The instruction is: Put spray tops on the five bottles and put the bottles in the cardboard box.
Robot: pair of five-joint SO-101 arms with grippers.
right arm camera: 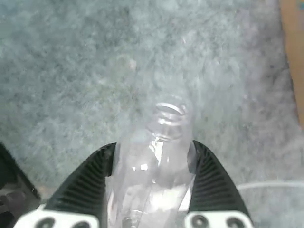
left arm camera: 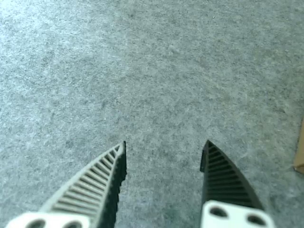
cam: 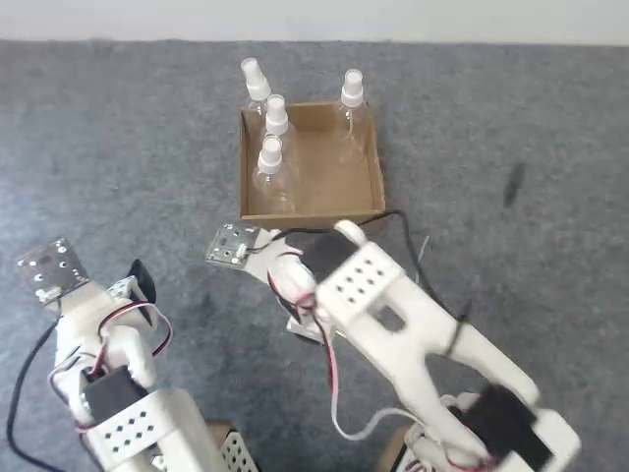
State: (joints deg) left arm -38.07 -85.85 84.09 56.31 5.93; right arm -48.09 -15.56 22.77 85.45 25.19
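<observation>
**Uncapped bottle held lengthwise, box just ahead**

The right gripper is clamped on the last bottle, one finger on each side of the clear body. The bottle's long axis runs along the fingers. Its bare threaded neck points out past the fingertips, away from the wrist, so a top would have to come on from that end.

The cardboard box sits toward the back edge of the table. Its near wall is just beyond the right arm, which makes that arm the closer one. Four capped bottles stand along the box's left side and at its back right corner.

The left gripper hangs over bare table well to the left of the box, its fingers spread wide and holding nothing.
</observation>
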